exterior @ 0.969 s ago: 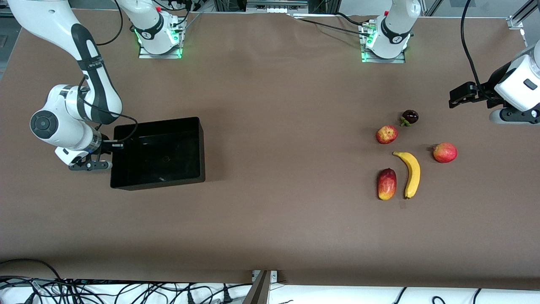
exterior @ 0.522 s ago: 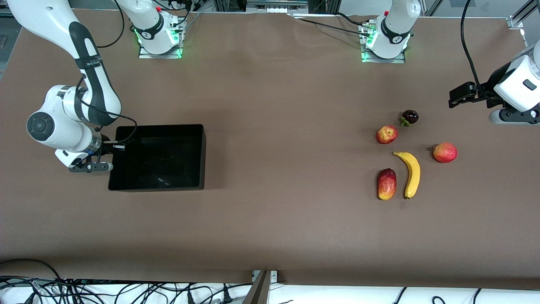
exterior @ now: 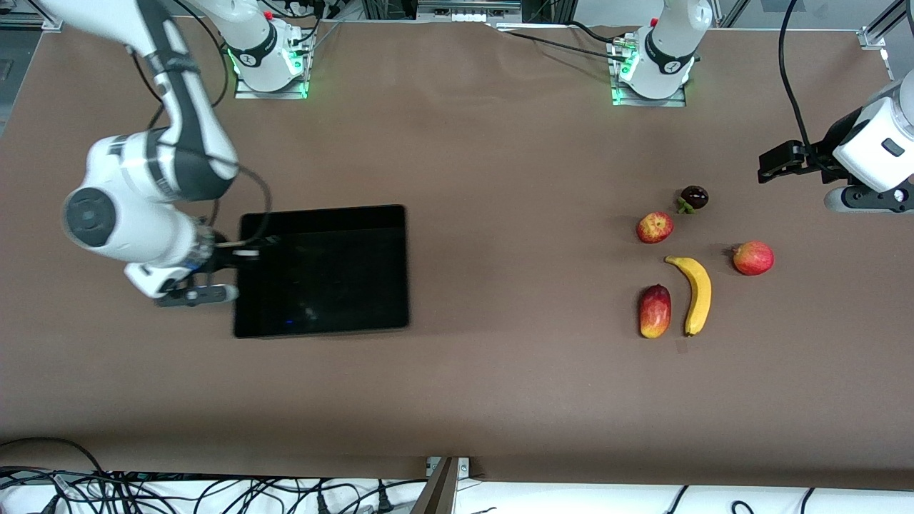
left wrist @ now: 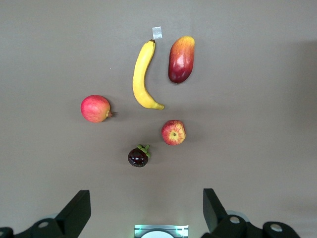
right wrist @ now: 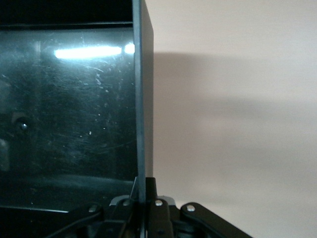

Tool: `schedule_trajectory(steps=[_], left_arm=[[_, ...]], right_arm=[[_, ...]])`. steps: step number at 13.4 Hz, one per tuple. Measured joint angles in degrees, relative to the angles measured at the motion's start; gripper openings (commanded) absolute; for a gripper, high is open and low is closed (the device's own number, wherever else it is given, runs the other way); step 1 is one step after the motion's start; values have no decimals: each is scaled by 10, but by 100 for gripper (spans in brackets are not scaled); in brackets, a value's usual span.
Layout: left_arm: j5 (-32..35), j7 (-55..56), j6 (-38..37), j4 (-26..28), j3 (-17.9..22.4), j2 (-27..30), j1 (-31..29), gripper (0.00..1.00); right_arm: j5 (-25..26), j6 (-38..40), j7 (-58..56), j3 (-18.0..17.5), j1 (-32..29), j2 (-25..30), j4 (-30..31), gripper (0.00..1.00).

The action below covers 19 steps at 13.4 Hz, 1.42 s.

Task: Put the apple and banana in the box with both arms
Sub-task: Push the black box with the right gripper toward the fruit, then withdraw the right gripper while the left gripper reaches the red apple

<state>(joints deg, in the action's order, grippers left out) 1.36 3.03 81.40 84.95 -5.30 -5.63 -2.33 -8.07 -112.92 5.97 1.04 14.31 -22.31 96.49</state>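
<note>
- Front view shows the box (exterior: 321,271) held above the counter (exterior: 464,392) toward the right arm's end, empty, well apart from the fruit.
- Right end effector (exterior: 239,251) pinches the box's end wall; the right wrist view shows that thin wall (right wrist: 140,99) running straight in between the pressed fingers.
- The apple (exterior: 655,227) and banana (exterior: 696,293) lie toward the left arm's end, the banana nearer the front camera, between an oblong red-and-yellow fruit (exterior: 655,311) and a pink-red round fruit (exterior: 753,258); a dark fruit (exterior: 693,198) sits just beside the apple.
- Left end effector (exterior: 775,160) waits spread open above the counter near that cluster; its wrist view looks down on all five fruits.
- Judgement: the step is carrying the box toward the fruit. Keep the wall squarely in the grip, move low and level so the box does not tip or twist, and stop short of the fruit.
</note>
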Motion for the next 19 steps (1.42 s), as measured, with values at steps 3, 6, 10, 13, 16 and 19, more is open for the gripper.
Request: schedule_trajectory(steps=[3,6,10,13,16,19], left_arm=[[0,0,-1,0,0,0,0,100],[0,0,-1,-1,0,0,0,100],[0,0,-1,-1,0,0,0,100],[0,0,-1,-1,0,-1,0,100],[0,0,-32,-1,0,-12,-1,100],[0,0,-61,5,-1,-46,3,100]], right_arm=[[-47,-5,97,-13,89,-37,-46,0],[-49,-31,202,-14,178,-114,-138,0],[-49,-90,297,-11,263,-204,-202,0],[-39,-120,325,-8,308,-235,-212,0],[-33,-139,331,-7,318,-248,-213,0],[-18,-156,331,-7,318,-263,-213,50]])
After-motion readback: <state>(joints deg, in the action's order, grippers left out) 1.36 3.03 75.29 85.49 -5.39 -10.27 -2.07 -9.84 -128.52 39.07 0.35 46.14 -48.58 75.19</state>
